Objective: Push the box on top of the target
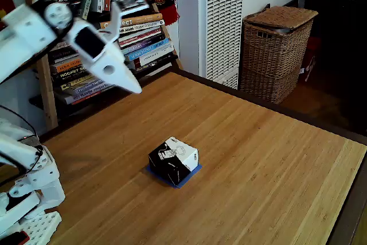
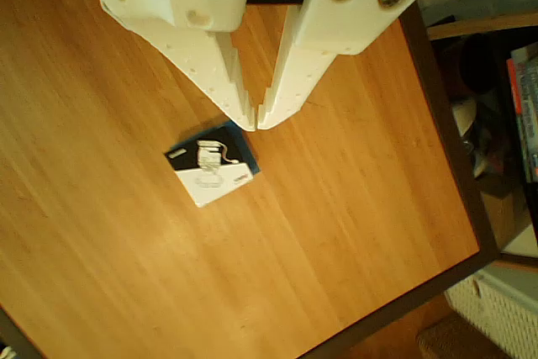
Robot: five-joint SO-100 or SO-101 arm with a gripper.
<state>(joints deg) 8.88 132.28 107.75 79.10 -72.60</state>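
The box (image 1: 174, 160), black with a white printed top, rests in the middle of the wooden table. It sits on the blue tape target (image 1: 189, 176), whose edge peeks out along the box's front and right sides. My white gripper (image 1: 135, 86) hangs raised in the air to the upper left of the box, well apart from it, shut and empty. In the other view the fingertips of the gripper (image 2: 256, 121) meet just above the box (image 2: 212, 166), with a strip of the target (image 2: 244, 147) showing at its upper right.
A wicker basket (image 1: 276, 50) stands beyond the table's far right edge. Stacked books (image 1: 123, 38) on a shelf sit behind the far left edge. The arm's base (image 1: 26, 199) occupies the near left corner. The table's dark edge (image 2: 454, 174) runs along the right.
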